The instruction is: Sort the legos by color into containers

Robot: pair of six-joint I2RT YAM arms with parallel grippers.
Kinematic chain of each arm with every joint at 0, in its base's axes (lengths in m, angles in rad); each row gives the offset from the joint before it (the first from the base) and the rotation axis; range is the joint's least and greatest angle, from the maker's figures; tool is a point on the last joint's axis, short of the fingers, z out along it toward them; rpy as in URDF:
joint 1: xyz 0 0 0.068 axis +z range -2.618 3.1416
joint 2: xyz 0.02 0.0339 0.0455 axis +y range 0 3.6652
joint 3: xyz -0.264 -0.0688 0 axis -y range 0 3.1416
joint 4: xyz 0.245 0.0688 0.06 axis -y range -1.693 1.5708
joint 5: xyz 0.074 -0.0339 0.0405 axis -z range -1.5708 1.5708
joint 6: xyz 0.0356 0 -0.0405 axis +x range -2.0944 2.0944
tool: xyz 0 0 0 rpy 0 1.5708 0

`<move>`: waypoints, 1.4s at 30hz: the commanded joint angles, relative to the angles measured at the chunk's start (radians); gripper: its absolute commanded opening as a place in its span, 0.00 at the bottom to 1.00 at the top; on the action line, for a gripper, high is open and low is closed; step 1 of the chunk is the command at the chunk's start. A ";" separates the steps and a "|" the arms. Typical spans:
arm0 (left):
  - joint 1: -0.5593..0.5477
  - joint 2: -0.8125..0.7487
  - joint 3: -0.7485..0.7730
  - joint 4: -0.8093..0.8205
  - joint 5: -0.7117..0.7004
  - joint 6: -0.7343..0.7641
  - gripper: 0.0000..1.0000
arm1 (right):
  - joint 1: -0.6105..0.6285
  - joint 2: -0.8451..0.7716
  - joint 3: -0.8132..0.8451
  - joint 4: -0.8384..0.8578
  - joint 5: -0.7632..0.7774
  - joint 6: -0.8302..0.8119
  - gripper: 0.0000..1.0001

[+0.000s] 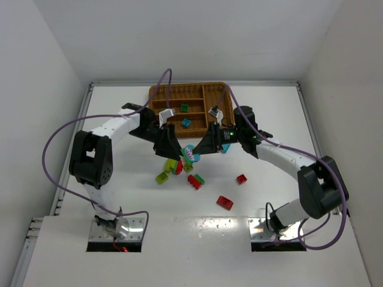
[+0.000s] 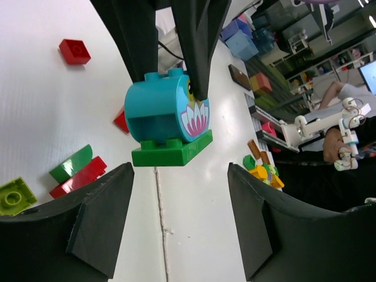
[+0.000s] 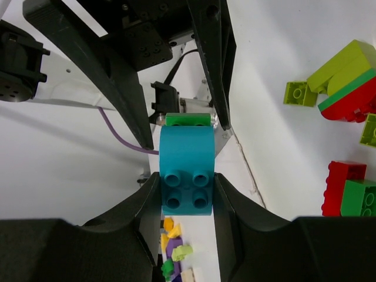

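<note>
Above the middle of the table (image 1: 281,113), the two arms met tip to tip. The right gripper (image 3: 187,179) was pinched on a rounded teal brick (image 2: 158,106), carrying it clear of the surface. A flat green plate (image 2: 170,154) was stuck to the end of that brick farthest from the right gripper, facing the left gripper (image 2: 179,176). The left gripper's jaws were spread and gripped nothing. The plate sat just off their tips, in line with the gap between them, so the left arm was the nearer one for it.

The stack's long axis ran from one gripper to the other, roughly parallel to the table's near edge. A short straight advance and a squeeze on the plate's edges would probably set up pulling the two colours apart.

Loose bricks (image 1: 194,181) in red, green and lime lay on the table just beneath. The wicker tray (image 1: 154,91) stood at the middle of the far edge, close behind both grippers. Open table lay toward the near edge.
</note>
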 commanded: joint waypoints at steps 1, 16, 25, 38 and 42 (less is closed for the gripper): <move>-0.012 -0.034 0.041 0.009 0.149 0.044 0.71 | -0.002 0.005 0.030 0.055 -0.026 0.002 0.21; -0.041 -0.025 0.085 0.009 0.149 0.025 0.61 | 0.007 0.023 0.058 0.065 -0.026 0.011 0.21; -0.050 -0.025 0.096 0.009 0.149 0.007 0.57 | 0.007 0.023 0.058 0.055 -0.026 0.000 0.21; -0.050 0.006 0.105 0.009 0.149 -0.012 0.55 | 0.016 0.003 0.058 0.021 -0.017 -0.047 0.21; -0.050 0.006 0.105 0.009 0.149 -0.021 0.44 | 0.016 0.003 0.058 0.021 -0.017 -0.047 0.21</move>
